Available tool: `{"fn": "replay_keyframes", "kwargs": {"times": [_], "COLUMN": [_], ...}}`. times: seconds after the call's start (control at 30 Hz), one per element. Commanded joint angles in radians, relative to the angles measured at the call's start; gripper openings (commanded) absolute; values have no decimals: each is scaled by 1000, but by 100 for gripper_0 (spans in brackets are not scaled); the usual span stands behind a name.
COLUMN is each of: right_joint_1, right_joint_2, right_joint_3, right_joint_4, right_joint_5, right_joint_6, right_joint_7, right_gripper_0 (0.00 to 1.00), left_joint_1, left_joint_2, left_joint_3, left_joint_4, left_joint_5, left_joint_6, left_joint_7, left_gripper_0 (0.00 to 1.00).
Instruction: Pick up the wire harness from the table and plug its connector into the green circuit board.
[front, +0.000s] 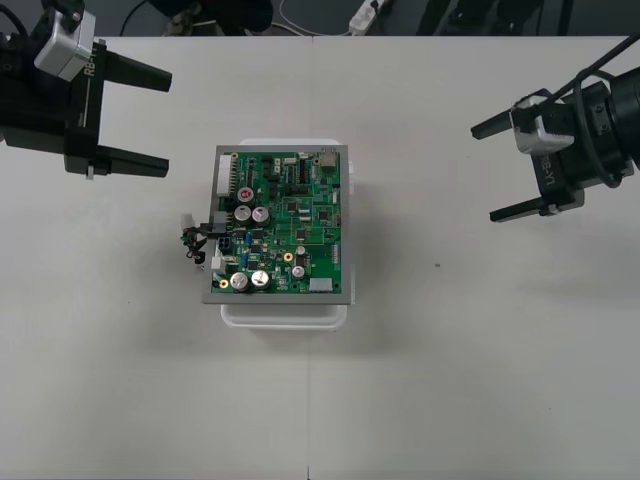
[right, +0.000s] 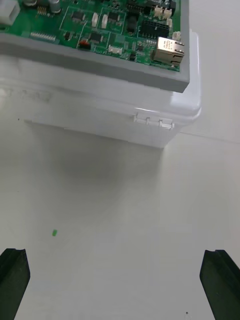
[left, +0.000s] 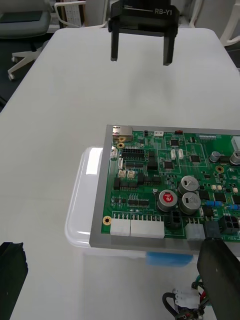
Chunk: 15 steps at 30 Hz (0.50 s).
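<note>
Light, floppy red-and-black wire harness (front: 192, 243) bunches at the green circuit board's (front: 290, 225) nine o'clock. It is probably best gripped at its stiff white plug (front: 214, 228). Left gripper (front: 167, 123) and right gripper (front: 482, 173) gape wide.

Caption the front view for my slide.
Left gripper and right gripper open, flanking the green circuit board on its white base; wire harness at the board's left edge.

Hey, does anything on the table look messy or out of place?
Only the wire harness: it sits bunched in a tangle against the left edge of the green circuit board, not laid out flat. Whether it is plugged in I cannot tell. The left gripper and right gripper wait open at their own sides.
</note>
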<state>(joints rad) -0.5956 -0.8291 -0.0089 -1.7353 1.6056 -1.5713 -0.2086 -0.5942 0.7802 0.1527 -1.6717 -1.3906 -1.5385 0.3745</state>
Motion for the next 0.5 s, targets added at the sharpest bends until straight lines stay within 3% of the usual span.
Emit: {"fn": "replay_keyframes", "kwargs": {"times": [0.03,0.5], "right_joint_1": [10,10], "right_joint_2": [-64,-102], "right_joint_3": [-36,-48], "right_joint_4": [31,2], "right_joint_5": [-18,-70], "right_joint_6": [1,1], "right_joint_7": [43,-199], "right_gripper_0": [100,100], "left_joint_1": [19,105], "left_joint_2": [-9,19], "left_joint_3": [-21,-25], "left_joint_4": [-59,-128], "left_joint_5": [-4,-7], "left_joint_6": [-32,-32], "left_joint_7": [6,-3], "left_gripper_0": [100,100]}}
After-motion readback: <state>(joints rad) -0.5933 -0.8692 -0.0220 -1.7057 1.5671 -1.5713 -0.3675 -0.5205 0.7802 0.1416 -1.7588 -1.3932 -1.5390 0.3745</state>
